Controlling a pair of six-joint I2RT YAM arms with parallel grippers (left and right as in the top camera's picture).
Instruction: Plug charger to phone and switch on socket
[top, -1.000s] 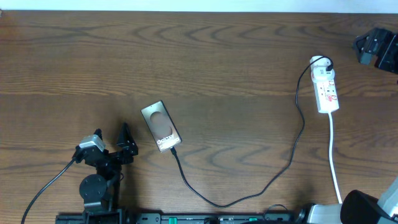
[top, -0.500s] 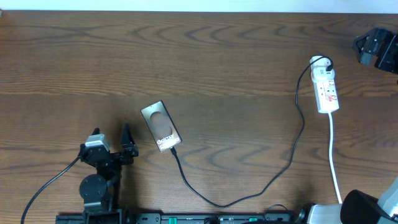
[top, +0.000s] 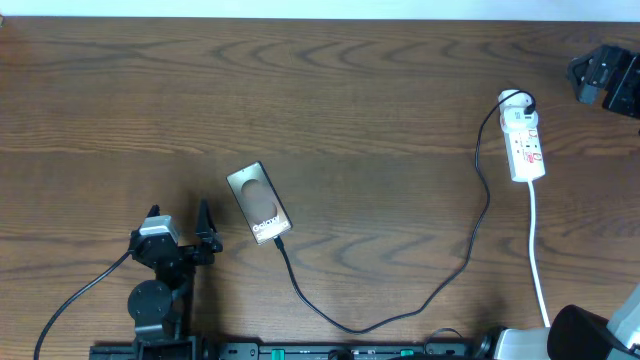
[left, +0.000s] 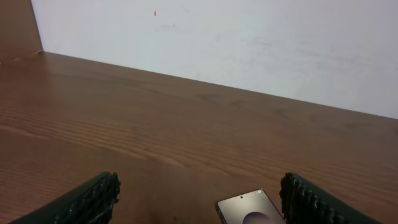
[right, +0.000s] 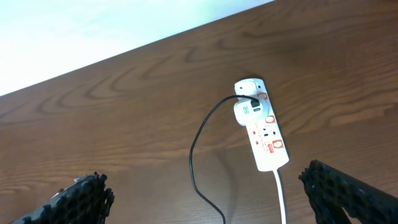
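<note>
The phone lies flat on the table left of centre, and its top end shows in the left wrist view. The charger, a thin black cable, runs from the phone's lower end in a long curve to a white plug in the socket at the right; its tip sits against the phone's lower edge. The socket and cable also show in the right wrist view. My left gripper is open and empty, just left of the phone. My right gripper is open and empty, well short of the socket.
My right gripper shows at the far right edge. The socket's white cord runs down to the front edge. A white wall stands behind the table's far edge.
My left gripper has turned slightly. The phone, cable, socket and right arm have not moved.
</note>
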